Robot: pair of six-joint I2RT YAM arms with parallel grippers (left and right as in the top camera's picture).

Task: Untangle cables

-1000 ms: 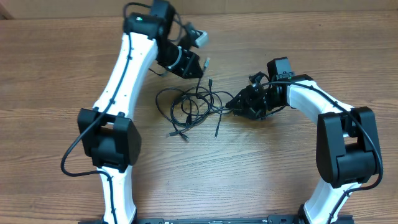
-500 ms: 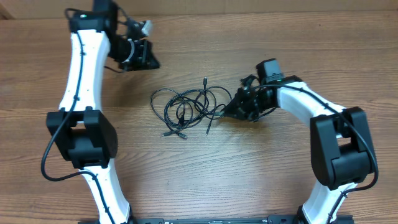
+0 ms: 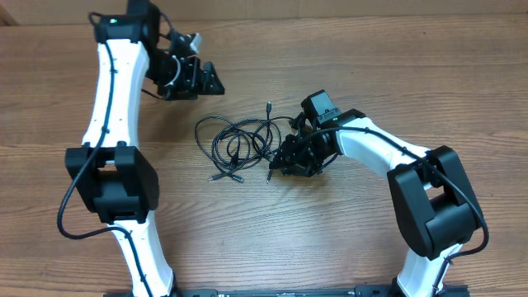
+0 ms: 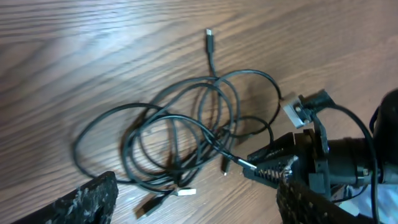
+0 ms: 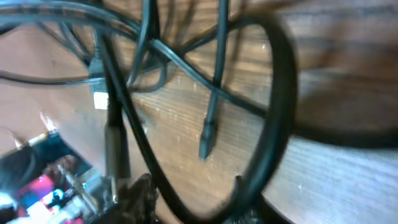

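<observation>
We see the thin black cables (image 3: 239, 142) lying in a loose tangle of loops on the brown wood-grain table (image 3: 355, 239), near its middle; the black two-finger left gripper (image 3: 213, 82) hangs off the tangle's far left side, apart from it, its fingers (image 4: 93, 199) spread wide with nothing between them; the black right gripper (image 3: 276, 163) sits at the tangle's right edge, one cable loop running between its fingertips (image 5: 142, 194); we cannot tell whether it is clamped.

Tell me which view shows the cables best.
Left wrist: the cables lie nearly whole, large and sharp. Overhead shows the cables too, but small. Right wrist shows only a few blurred cables up close.
</observation>
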